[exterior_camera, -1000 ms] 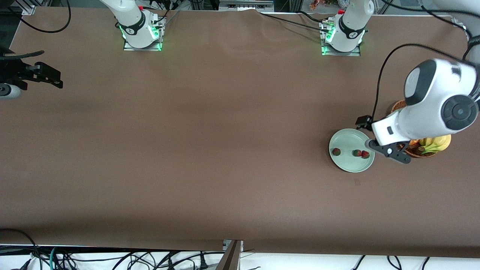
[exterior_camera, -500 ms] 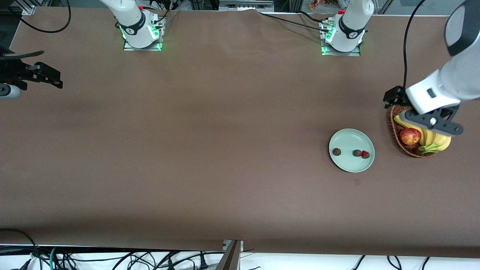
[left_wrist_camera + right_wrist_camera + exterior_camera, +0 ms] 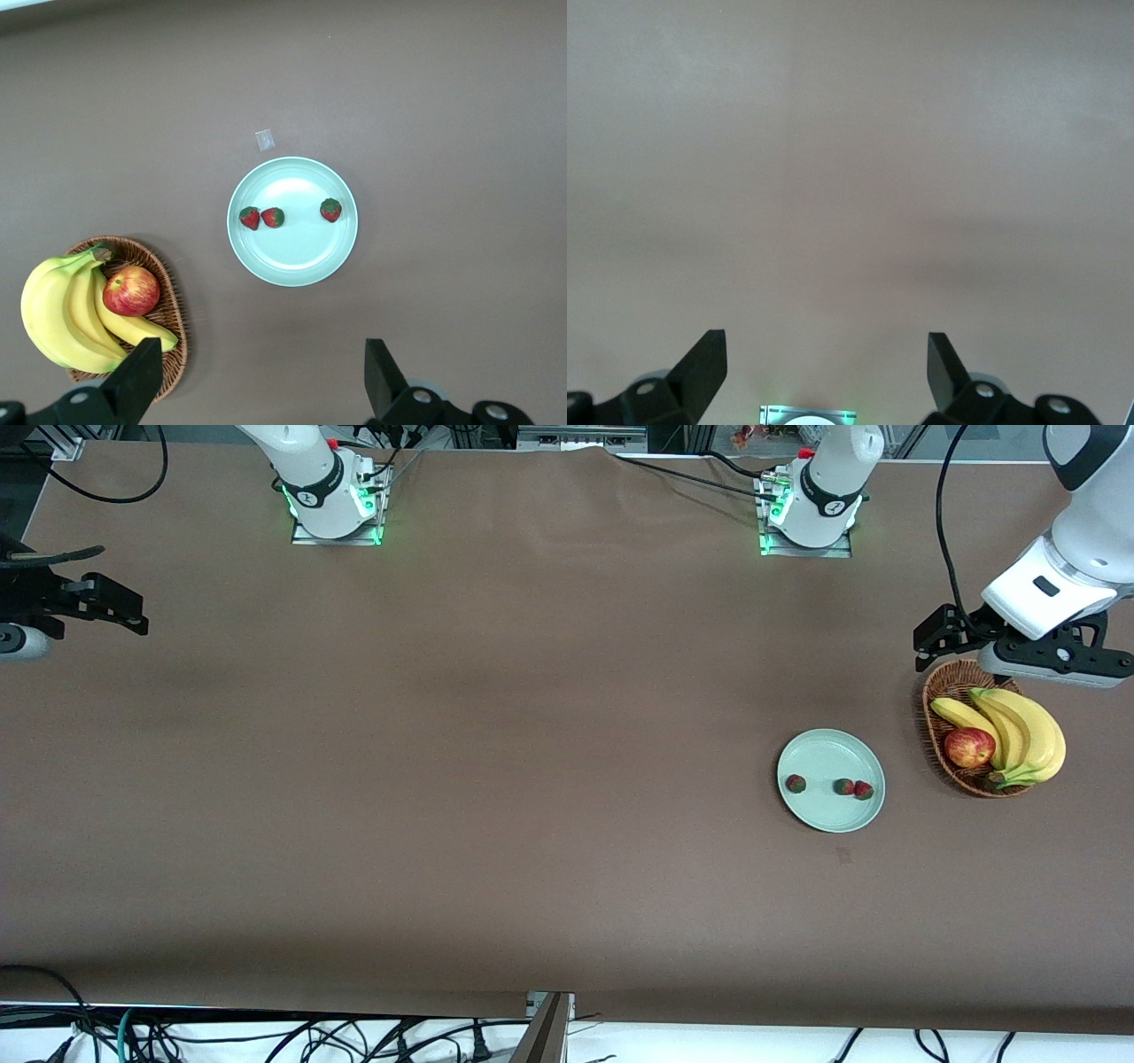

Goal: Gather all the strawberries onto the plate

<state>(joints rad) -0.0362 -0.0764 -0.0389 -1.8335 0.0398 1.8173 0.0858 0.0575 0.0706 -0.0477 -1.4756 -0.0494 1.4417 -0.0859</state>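
Observation:
The pale mint-green plate (image 3: pixel 824 757) lies toward the left arm's end of the table. Three strawberries lie on it: one alone (image 3: pixel 796 783) and two side by side (image 3: pixel 843 786) (image 3: pixel 863 789). The left wrist view shows the plate (image 3: pixel 292 258) and the three berries (image 3: pixel 250 218) (image 3: pixel 273 217) (image 3: pixel 330 210). My left gripper (image 3: pixel 1050 664) is open and empty, up in the air over the wicker basket's rim, apart from the plate; its own view shows it too (image 3: pixel 261 390). My right gripper (image 3: pixel 89 602) waits open and empty over the right arm's end of the table (image 3: pixel 827 372).
A brown wicker basket (image 3: pixel 937 722) with bananas (image 3: pixel 1028 731) and a red apple (image 3: pixel 968 747) stands beside the plate. It shows in the left wrist view (image 3: pixel 170 310). A small scrap (image 3: pixel 843 856) lies nearer the camera than the plate.
My left gripper has risen from the plate's edge and moved over the basket toward the robots' side. The three strawberries stay on the plate. The right arm has not moved.

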